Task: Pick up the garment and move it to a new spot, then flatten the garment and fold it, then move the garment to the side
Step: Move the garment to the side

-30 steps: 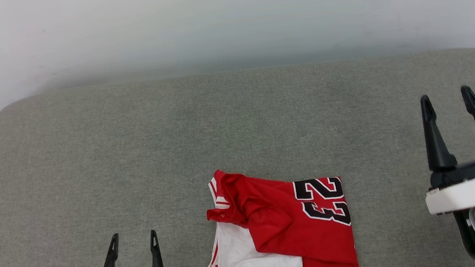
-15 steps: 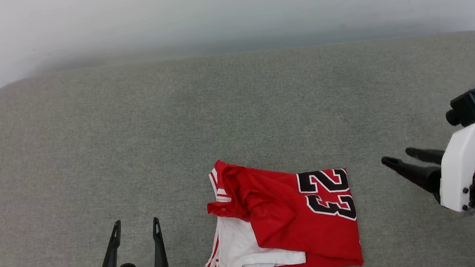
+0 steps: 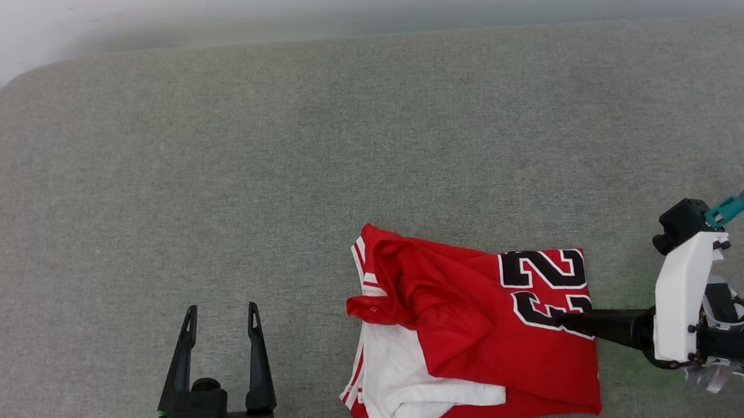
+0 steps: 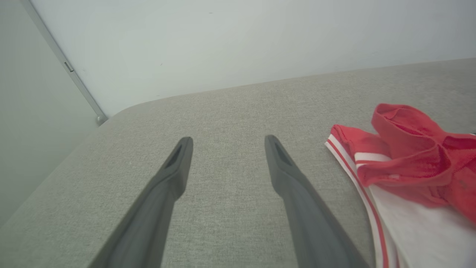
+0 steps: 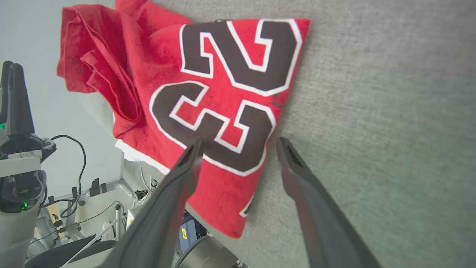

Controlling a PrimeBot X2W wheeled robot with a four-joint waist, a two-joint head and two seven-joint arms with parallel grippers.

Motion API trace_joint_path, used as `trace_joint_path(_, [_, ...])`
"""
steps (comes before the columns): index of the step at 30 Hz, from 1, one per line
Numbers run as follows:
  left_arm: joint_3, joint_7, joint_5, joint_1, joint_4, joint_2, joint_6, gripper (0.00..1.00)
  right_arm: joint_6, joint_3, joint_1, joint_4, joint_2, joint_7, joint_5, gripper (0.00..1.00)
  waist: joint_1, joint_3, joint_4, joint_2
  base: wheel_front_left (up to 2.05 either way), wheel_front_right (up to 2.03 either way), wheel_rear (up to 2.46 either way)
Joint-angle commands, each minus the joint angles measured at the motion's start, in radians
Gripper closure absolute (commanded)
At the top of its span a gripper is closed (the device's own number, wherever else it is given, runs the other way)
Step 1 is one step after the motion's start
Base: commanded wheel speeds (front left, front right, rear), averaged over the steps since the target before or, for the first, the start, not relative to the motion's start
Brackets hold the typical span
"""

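The right hand (image 5: pixel 238 140), fingers spread open, straddles the right edge of the rumpled red 23 jersey (image 3: pixel 464 335) on the grey cushion (image 3: pixel 275 177), while the left hand (image 3: pixel 222 307) hovers open beside it.

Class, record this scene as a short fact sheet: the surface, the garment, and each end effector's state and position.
surface: grey cushion
garment: garment, red, rumpled and folded over, white part showing, black number on top, at the cushion's near edge
left end effector: left end effector, open, over bare cushion, left of the garment, apart from it
right end effector: right end effector, open, astride the garment's right edge by the number
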Motion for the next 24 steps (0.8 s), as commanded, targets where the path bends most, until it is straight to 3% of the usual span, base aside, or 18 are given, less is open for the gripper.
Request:
trace_joint_path(1, [-0.001,-0.003,0.002,-0.018,-0.001,0.000,-0.001,0.00,0.000,0.002,-0.008,0.020,0.023,-0.020,0.001,0.00,0.0000,0.021,0.018,0.0000,0.00,0.00,0.00])
trace_joint_path(7, [-0.005,-0.002,0.002,-0.042,-0.003,-0.004,-0.003,0.00,-0.001,0.058,-0.029,0.102,0.077,-0.045,-0.003,0.00,0.0000,0.058,0.040,0.0000,0.00,0.00,0.00])
trace_joint_path(10, [-0.008,-0.003,0.002,-0.053,-0.001,-0.006,-0.004,0.00,-0.002,0.118,-0.025,0.135,0.070,-0.044,-0.034,0.00,0.0000,0.070,0.048,0.0000,0.00,0.00,0.00])
trace_joint_path(11, [-0.009,-0.003,0.002,-0.055,0.001,-0.007,-0.004,0.00,-0.002,0.135,-0.021,0.146,0.065,-0.047,-0.043,0.35,0.0000,0.073,0.050,0.0000,0.00,0.00,0.00])
trace_joint_path(12, [-0.010,-0.002,0.001,-0.057,0.002,-0.008,-0.003,0.00,-0.003,0.151,-0.021,0.152,0.061,-0.053,-0.049,0.91,0.0000,0.075,0.052,0.0000,0.00,0.00,0.00])
trace_joint_path(13, [-0.010,-0.003,0.000,-0.060,0.003,-0.010,-0.002,0.00,-0.003,0.160,-0.022,0.157,0.060,-0.062,-0.046,1.00,0.0000,0.076,0.054,0.0000,0.00,0.00,0.00])
trace_joint_path(24, [0.000,-0.002,-0.004,-0.021,0.013,-0.010,0.008,0.00,0.000,0.243,-0.123,0.039,-0.019,-0.210,-0.027,1.00,0.0000,0.011,0.026,0.0000,0.00,0.00,0.00])
